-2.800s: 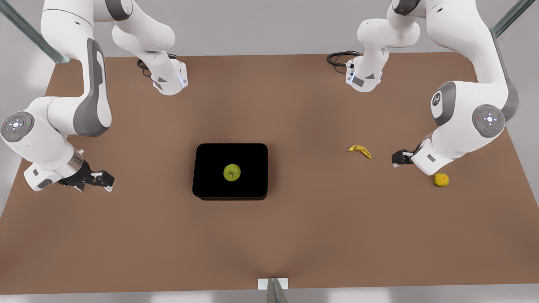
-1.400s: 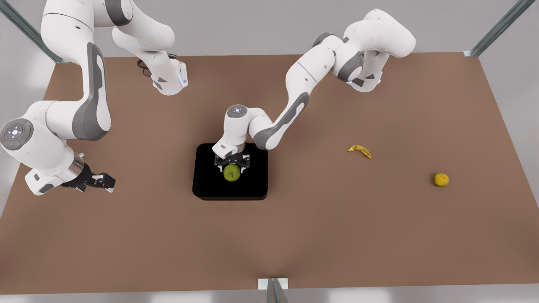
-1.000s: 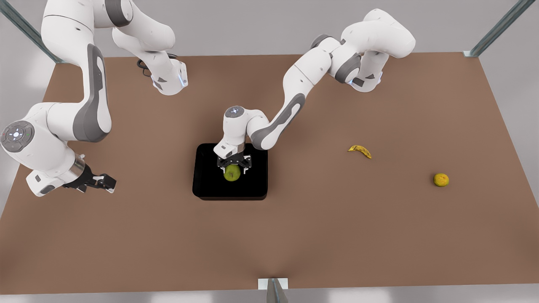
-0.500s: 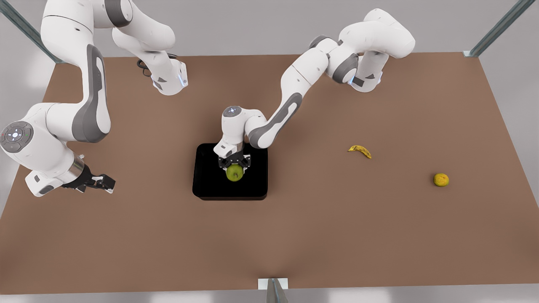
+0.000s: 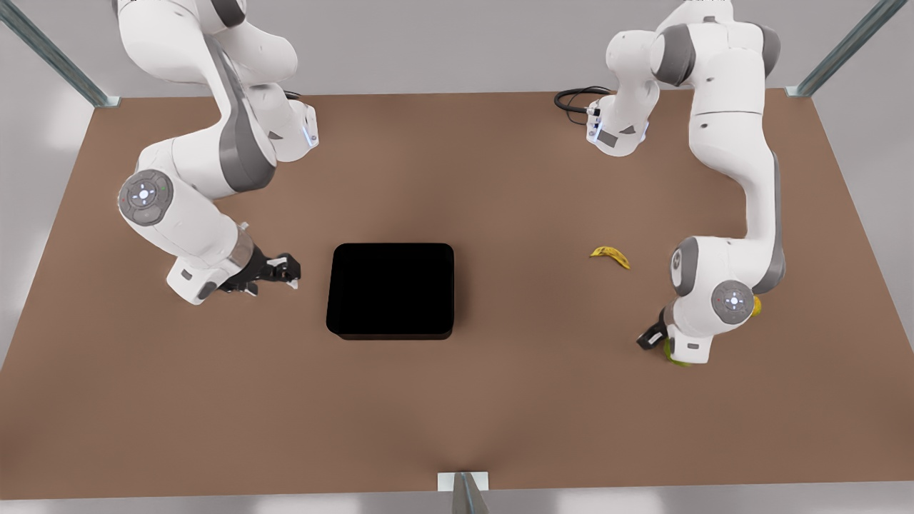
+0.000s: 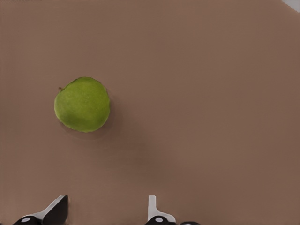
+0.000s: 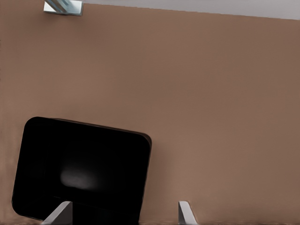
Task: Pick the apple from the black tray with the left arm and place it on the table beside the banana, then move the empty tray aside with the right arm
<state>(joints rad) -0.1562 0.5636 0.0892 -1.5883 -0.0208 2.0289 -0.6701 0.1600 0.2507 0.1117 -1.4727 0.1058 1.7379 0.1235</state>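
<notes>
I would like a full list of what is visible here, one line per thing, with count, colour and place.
black tray: one, matte black, mid-table, empty
apple: one, yellow-green, on the table below the left gripper, apart from the banana
banana: one, yellow with dark spots, on the table toward the front view's right
round fruit: one, orange-yellow, mostly hidden behind the left arm
table: one, brown
metal posts: grey, at the table's edges
cable: black, by the far arm base
left gripper: black, above the apple, jaws open
right gripper: black, beside the tray on the front view's left, jaws open
</notes>
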